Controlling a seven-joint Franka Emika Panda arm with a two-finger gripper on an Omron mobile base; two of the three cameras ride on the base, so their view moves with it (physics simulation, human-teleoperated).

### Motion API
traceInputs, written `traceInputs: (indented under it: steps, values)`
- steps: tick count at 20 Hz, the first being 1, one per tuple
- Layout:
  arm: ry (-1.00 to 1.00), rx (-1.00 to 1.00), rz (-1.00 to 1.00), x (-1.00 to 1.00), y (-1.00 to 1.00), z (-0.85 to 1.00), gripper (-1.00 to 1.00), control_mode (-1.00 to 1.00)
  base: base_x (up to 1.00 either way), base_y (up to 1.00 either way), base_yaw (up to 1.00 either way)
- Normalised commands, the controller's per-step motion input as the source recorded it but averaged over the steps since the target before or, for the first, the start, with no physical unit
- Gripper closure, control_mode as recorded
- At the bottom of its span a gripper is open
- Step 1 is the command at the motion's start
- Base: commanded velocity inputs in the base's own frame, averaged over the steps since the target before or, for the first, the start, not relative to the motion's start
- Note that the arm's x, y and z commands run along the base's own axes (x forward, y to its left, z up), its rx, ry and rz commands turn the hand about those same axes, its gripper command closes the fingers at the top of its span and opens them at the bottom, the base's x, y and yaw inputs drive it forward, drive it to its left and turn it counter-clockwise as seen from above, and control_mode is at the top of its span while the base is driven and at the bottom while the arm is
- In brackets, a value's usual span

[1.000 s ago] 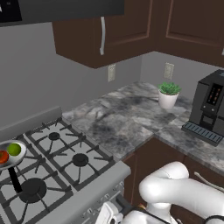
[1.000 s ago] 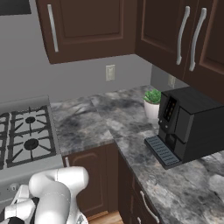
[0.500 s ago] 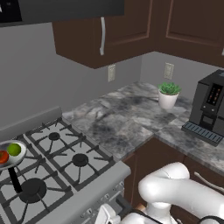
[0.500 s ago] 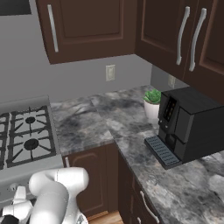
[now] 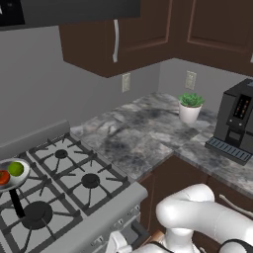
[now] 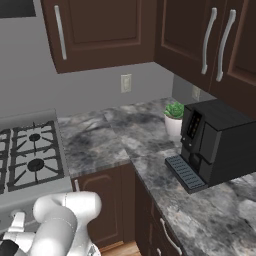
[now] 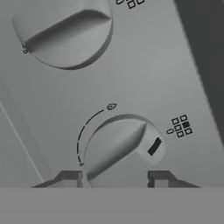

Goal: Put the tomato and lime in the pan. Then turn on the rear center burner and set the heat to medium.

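the stove point(image 5: 74, 173) and the marbled desk point(image 5: 148, 133) sit in the left base view just as they did a second ago: the base has not driven, and nothing on the cooktop has shifted. the arm point(image 5: 207, 217) is folded low in front of the stove, with its hand down at the control panel.

the pan point(image 5: 10, 179) rests at the far left of the cooktop, its black handle pointing toward the front edge. the tomato point(image 5: 3, 177) and the lime point(image 5: 16, 169) lie inside it, touching or nearly so. that half of the task looks done. whether the burner beneath it is the rear center burner i cannot tell, since the stove runs off the left edge.

in the hand view the fingers point(image 7: 114, 178) sit wide open on either side of the lower knob point(image 7: 124, 146), not gripping its ridge. the knob's dark mark points toward the little burner diagram point(image 7: 181, 126) beside it, still at the zero sign. a second knob point(image 7: 65, 30) stands above, untouched.

my judgement: the turn has not begun yet. the knob is still to be set to medium, and the pictures show no flame.
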Motion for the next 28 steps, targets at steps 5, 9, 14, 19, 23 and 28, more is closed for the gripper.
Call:
traceInputs:
  steps: [5, 9, 14, 19, 23, 28]
  values:
    - [-0.36, -0.2, -0.13, 0.19, 0.0, 0.01, 1.0, -1.0, 0.0, 0.0, 0.0]
    - [-0.38, -0.21, -0.11, 0.19, 0.03, 0.0, 1.0, -1.0, 0.0, 0.0, 0.0]
    - [-0.4, -0.21, -0.11, 0.21, 0.0, 0.0, 1.0, -1.0, 0.0, 0.0, 0.0]
    - [-0.39, -0.22, -0.1, 0.23, 0.0, 0.0, 1.0, -1.0, 0.0, 0.0, 0.0]
    - [-0.4, -0.22, -0.09, 0.22, 0.0, 0.0, 1.0, -1.0, 0.0, 0.0, 0.0]
    - [-0.39, -0.22, -0.08, 0.26, 0.0, 0.0, 1.0, -1.0, 0.0, 0.0, 0.0]
